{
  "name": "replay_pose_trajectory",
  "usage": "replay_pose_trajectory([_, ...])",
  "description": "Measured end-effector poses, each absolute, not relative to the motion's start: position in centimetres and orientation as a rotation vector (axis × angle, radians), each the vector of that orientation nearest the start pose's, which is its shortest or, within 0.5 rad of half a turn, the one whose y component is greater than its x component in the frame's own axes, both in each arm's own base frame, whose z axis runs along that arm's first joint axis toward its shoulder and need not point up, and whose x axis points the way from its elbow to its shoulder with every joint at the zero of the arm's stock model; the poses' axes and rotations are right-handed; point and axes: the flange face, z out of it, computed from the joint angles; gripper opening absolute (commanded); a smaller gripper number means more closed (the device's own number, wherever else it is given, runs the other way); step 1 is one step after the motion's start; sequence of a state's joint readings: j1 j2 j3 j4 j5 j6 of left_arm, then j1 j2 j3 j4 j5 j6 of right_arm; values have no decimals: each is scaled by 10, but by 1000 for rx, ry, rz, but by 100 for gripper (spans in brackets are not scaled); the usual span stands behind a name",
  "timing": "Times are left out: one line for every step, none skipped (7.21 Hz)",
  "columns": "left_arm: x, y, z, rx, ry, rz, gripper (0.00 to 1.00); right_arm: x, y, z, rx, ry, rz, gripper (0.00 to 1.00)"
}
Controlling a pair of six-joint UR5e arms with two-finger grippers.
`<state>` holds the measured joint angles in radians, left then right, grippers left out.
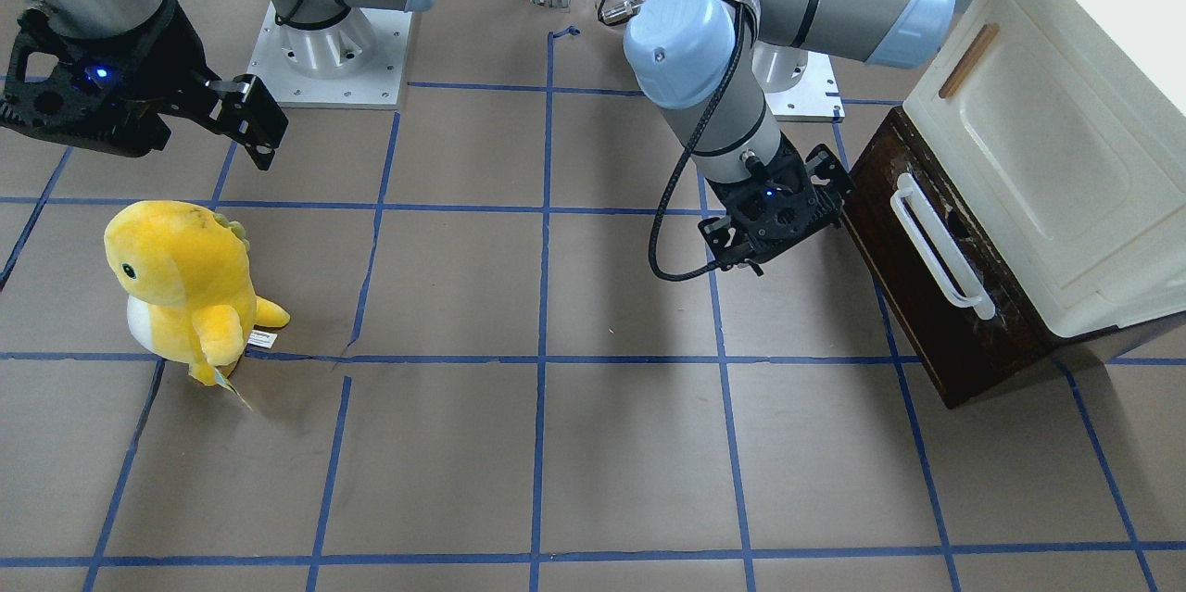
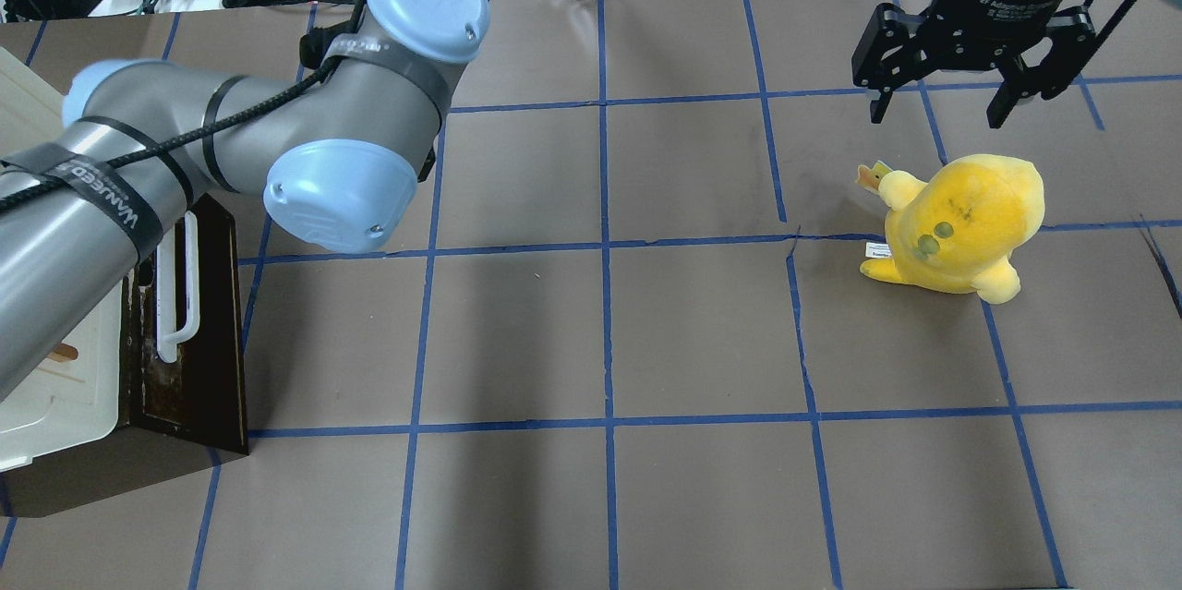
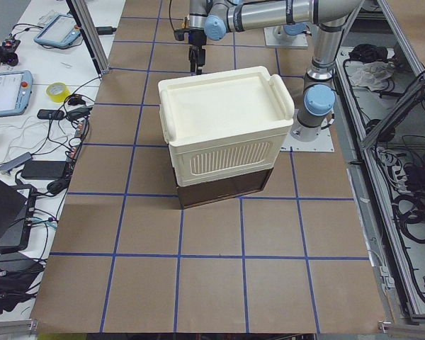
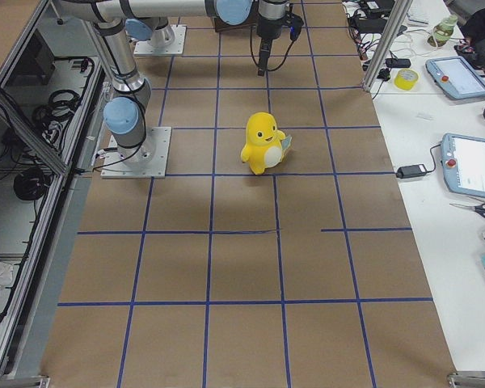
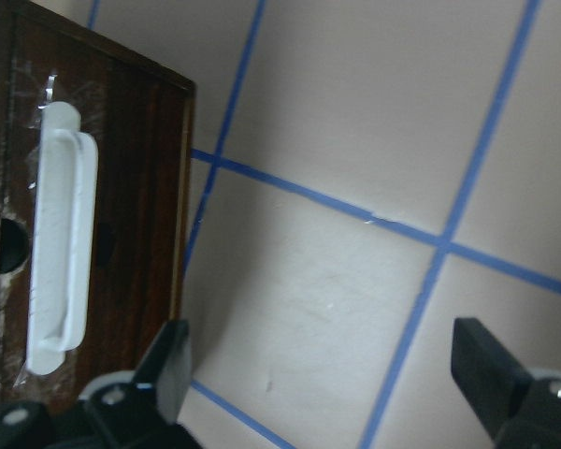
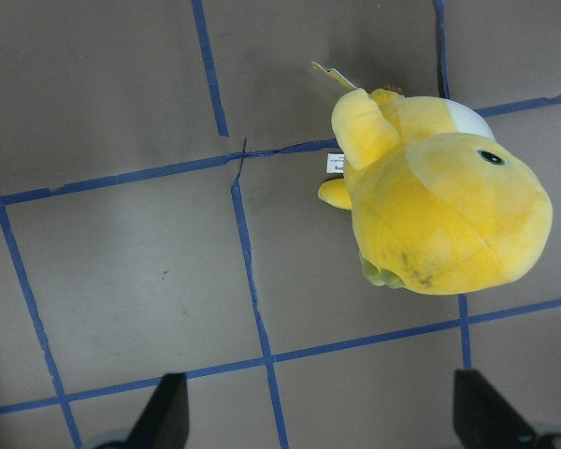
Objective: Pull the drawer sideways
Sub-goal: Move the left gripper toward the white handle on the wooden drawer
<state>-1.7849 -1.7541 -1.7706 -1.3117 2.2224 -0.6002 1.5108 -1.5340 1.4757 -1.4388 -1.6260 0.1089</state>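
The drawer [image 1: 913,296] has a dark brown worn front and a long white bar handle [image 1: 938,245], and sits under the cream-white cabinet [image 1: 1066,129]. It also shows in the overhead view [image 2: 203,331] and in the left wrist view [image 5: 131,215], with its handle [image 5: 61,243]. My left gripper [image 1: 783,212] hangs just beside the drawer front, near the handle's far end. In the left wrist view it [image 5: 327,374] is open and empty over the table. My right gripper [image 2: 940,105] is open and empty, far from the drawer.
A yellow plush dinosaur [image 2: 960,221] stands on the brown paper table under my right gripper, and shows in the right wrist view [image 6: 439,206]. The cabinet door has a small wooden handle [image 1: 968,61]. Blue tape lines grid the table.
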Motion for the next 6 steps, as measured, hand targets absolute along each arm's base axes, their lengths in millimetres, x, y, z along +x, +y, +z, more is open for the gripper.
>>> replay_pose_trajectory([-163,-503,325,-426,2390,-150,100,98,-506,504,266,3185,116,100])
replay_pose_trajectory([-140,-502,309,-415,2313,-108,100,98,-506,504,266,3185,116,100])
replay_pose_trajectory([-122,-502,296,-397,2242,-75,100,98,-506,504,266,3185,116,100])
replay_pose_trajectory([-112,-502,283,-371,2180,-50,100,98,-506,504,266,3185,116,100])
replay_pose_trajectory([-105,-505,270,-339,2100,-48,100,98,-506,504,266,3185,116,100])
replay_pose_trajectory([-101,-508,256,-313,2023,-55,100,97,-506,504,267,3185,116,100])
